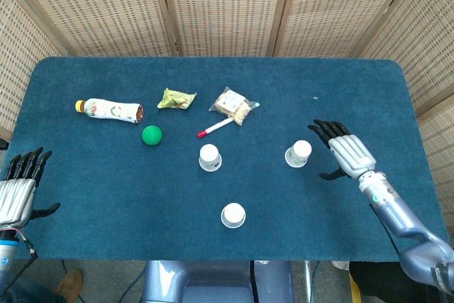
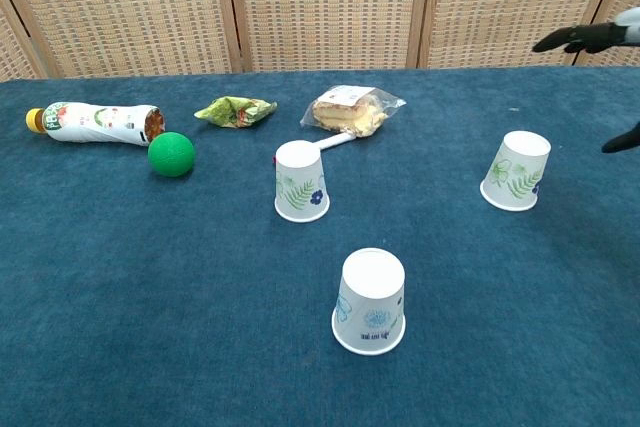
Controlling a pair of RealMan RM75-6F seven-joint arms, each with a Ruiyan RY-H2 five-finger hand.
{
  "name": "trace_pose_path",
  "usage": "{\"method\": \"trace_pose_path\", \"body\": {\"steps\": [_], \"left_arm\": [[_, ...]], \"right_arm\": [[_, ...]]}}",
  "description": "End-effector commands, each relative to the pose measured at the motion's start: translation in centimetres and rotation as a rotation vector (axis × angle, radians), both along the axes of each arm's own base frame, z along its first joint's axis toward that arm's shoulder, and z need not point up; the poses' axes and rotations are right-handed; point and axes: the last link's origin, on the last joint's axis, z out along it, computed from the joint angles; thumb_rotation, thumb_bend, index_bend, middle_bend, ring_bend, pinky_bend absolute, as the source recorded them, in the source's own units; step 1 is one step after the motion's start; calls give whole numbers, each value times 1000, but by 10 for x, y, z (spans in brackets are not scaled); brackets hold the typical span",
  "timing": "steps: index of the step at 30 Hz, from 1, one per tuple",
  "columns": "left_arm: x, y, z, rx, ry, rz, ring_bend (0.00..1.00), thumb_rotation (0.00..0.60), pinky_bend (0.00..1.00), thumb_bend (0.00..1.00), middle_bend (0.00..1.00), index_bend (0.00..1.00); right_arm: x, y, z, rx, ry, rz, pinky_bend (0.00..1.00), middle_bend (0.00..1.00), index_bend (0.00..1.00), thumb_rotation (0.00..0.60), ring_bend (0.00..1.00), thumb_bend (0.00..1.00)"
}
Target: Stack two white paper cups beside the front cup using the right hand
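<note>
Three white paper cups stand upside down on the blue table. The front cup (image 1: 233,215) (image 2: 369,301) is nearest me. A second cup (image 1: 209,157) (image 2: 300,181) stands behind it, slightly left. The third cup (image 1: 299,153) (image 2: 516,170) is off to the right. My right hand (image 1: 342,150) (image 2: 596,42) hovers open just right of that third cup, fingers spread, touching nothing. My left hand (image 1: 18,188) hangs open at the table's left front edge, out of the chest view.
At the back left lie a drink bottle (image 1: 110,110) (image 2: 92,122), a green ball (image 1: 152,135) (image 2: 171,154), a crumpled green wrapper (image 1: 176,98) (image 2: 235,110), a bagged snack (image 1: 233,105) (image 2: 352,111) and a red-capped marker (image 1: 215,128). Wicker screens stand behind the table.
</note>
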Motion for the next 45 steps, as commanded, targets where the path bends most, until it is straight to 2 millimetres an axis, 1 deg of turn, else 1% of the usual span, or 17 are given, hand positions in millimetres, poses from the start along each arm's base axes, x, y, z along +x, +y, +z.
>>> {"method": "trace_pose_path", "body": {"steps": [1,6,11,15,16,18,20,23,26,30,34,37,40,42,45], "left_arm": [[-1,6,-3,-5,9,11,0,600,0,0,0,0],[-2,9,-7,-21,18,22,0,600,0,0,0,0],[-3,11,-9,-28,24,33,0,600,0,0,0,0],[-4,11,-9,-26,23,37,0,600,0,0,0,0],[-4,11,-9,-25,22,37,0,600,0,0,0,0],[-4,11,-9,-23,21,37,0,600,0,0,0,0],[-4,10,-8,-24,20,36,0,600,0,0,0,0],[-4,10,-8,-23,18,36,0,600,0,0,0,0],[-4,10,-7,-22,15,36,0,600,0,0,0,0],[-3,10,-7,-25,13,34,0,600,0,0,0,0],[-2,8,-7,-27,10,29,0,600,0,0,0,0],[-1,7,-6,-28,7,23,0,600,0,0,0,0],[0,5,-7,-32,6,14,0,600,0,0,0,0],[1,4,-7,-35,6,7,0,600,0,0,0,0],[2,2,-7,-37,6,-2,0,600,0,0,0,0]], "right_arm": [[10,-21,-16,32,25,-11,122,16,32,600,0,0],[11,-31,-37,80,56,-34,142,48,65,600,0,0],[12,-36,-58,111,80,-43,182,126,153,600,29,0],[10,-40,-69,112,118,-34,213,174,200,600,60,0],[9,-41,-72,111,131,-33,238,190,223,600,79,0],[6,-43,-76,109,146,-42,329,244,285,600,146,18],[3,-46,-78,89,156,-46,461,331,356,600,264,78],[0,-49,-80,40,150,-46,596,430,436,600,394,182],[-2,-50,-81,24,144,-53,671,472,481,600,454,269],[-2,-47,-77,22,141,-48,682,480,488,600,465,320],[6,-36,-65,24,119,-2,682,481,489,600,465,325],[16,-19,-51,32,118,72,682,482,491,600,465,325],[29,5,-39,59,118,158,682,483,492,600,465,327],[36,25,-33,85,126,228,682,483,492,600,465,328],[44,51,-33,134,159,321,682,483,492,600,465,328]]}}
